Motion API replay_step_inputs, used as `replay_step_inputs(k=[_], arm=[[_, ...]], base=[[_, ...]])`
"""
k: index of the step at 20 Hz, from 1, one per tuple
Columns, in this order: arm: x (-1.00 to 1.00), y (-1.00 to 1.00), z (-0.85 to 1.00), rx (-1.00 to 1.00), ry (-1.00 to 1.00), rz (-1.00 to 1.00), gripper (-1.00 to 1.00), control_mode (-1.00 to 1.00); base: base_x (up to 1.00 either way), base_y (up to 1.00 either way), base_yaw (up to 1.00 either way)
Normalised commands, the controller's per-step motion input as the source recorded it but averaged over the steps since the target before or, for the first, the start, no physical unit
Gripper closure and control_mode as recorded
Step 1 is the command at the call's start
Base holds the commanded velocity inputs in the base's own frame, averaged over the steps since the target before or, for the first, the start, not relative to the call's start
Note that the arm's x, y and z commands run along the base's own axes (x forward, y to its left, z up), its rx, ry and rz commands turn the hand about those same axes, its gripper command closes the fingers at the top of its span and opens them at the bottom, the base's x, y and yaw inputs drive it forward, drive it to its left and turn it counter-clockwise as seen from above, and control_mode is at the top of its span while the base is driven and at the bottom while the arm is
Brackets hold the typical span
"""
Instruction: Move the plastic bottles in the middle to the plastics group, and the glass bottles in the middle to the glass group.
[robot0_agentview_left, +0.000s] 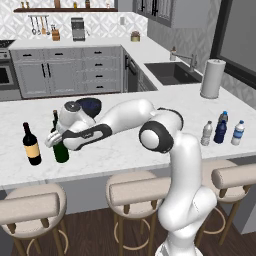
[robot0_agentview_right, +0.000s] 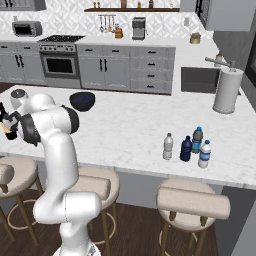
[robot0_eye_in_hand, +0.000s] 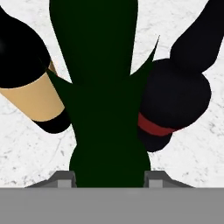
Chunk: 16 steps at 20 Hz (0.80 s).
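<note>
My gripper (robot0_eye_in_hand: 109, 177) is shut on the tall dark green glass bottle (robot0_eye_in_hand: 103, 87), high on its body. In the left base view that green bottle (robot0_agentview_left: 61, 151) stands at the counter's left end with the gripper (robot0_agentview_left: 54, 138) around it. The yellow-tan labelled dark bottle (robot0_agentview_left: 31, 145) is just to its left, also seen as the bottle (robot0_eye_in_hand: 30, 94) in the hand view. The round red-labelled bottle (robot0_eye_in_hand: 175, 100) lies close on the other side. Far right stand the clear greyish bottle (robot0_agentview_left: 206, 133), the dark blue bottle (robot0_agentview_left: 220, 131) and blue-capped plastic bottles (robot0_agentview_left: 238, 132).
A dark bowl (robot0_agentview_left: 90, 104) sits on the counter behind my arm. A paper towel roll (robot0_agentview_left: 212, 78) and a sink (robot0_agentview_left: 172, 72) are at the back right. Stools (robot0_agentview_left: 137, 190) line the counter's near edge.
</note>
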Motion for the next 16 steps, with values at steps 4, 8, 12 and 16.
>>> replay_step_inputs(k=[4,8,12,16], arm=[[0.00,-0.28,-0.02,0.05,0.00,0.00,1.00,-1.00],[0.00,-0.01,0.00,0.01,0.00,0.00,1.00,-1.00],[0.00,0.00,0.00,0.00,0.00,0.00,1.00,-1.00],[0.00,0.00,0.00,0.00,0.00,0.00,-1.00,-1.00]], base=[[0.00,0.00,0.00],[0.00,0.00,0.00],[0.00,0.00,0.00],[0.00,0.00,0.00]])
